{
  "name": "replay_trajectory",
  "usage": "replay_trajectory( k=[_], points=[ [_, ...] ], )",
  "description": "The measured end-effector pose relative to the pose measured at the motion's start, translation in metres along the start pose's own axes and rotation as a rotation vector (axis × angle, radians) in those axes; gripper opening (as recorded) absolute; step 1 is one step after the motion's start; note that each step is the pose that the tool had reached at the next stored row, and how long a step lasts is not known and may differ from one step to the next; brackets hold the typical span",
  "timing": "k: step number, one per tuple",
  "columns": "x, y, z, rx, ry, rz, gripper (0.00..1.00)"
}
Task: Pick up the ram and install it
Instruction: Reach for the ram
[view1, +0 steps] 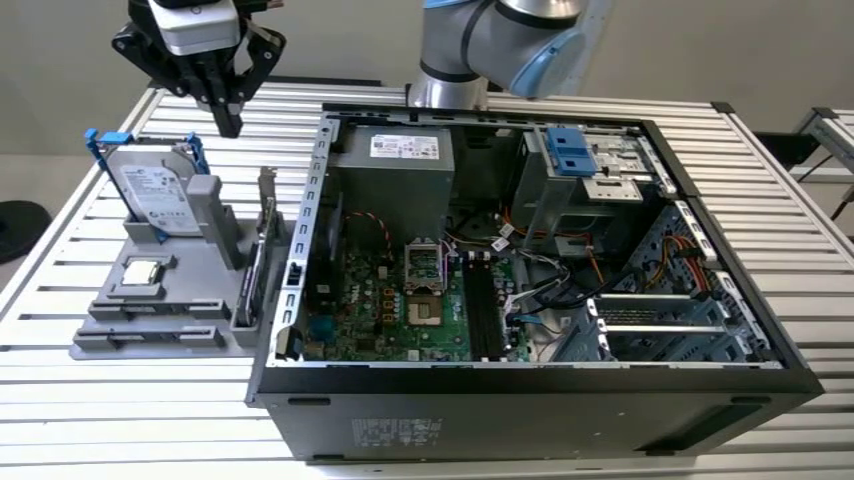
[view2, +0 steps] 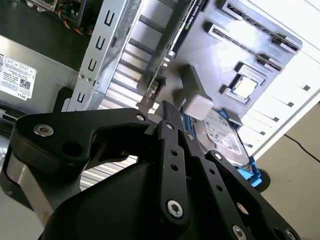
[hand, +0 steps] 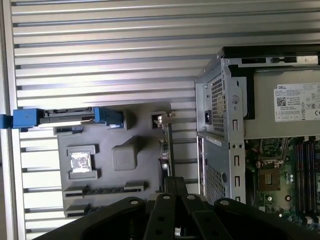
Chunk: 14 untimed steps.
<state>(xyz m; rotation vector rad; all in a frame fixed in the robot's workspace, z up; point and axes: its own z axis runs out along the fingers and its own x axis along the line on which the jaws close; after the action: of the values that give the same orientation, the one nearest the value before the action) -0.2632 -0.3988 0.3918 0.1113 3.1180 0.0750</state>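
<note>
**A slatted metal table (view1: 120, 400) with computer parts**

The ram (view1: 246, 290) is hard to pick out. It seems to be the thin dark stick standing on edge in the grey stand (view1: 147, 338), well apart from the gripper (view1: 227, 124), whose fingers are pressed together on nothing. Around it are one grey card (view1: 286, 285), one hard drive (view1: 155, 195), one square chip (view1: 144, 272) and one open computer case (view1: 534, 412). The white labels carry print too tiny to read

The table (view1: 107, 400) is ribbed, matt silver metal; the case (view1: 534, 420) is matt black outside, bare grey metal within. At its nine o'clock the holder (view1: 160, 340) is matt grey plastic; the gripper (view1: 230, 125) is matt black.
</note>
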Motion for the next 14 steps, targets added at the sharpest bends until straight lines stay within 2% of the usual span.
replay_trajectory(
  k=[14],
  points=[
    [0.0138,-0.001,-0.0001,0.0,0.0,0.0,0.0]
  ],
)
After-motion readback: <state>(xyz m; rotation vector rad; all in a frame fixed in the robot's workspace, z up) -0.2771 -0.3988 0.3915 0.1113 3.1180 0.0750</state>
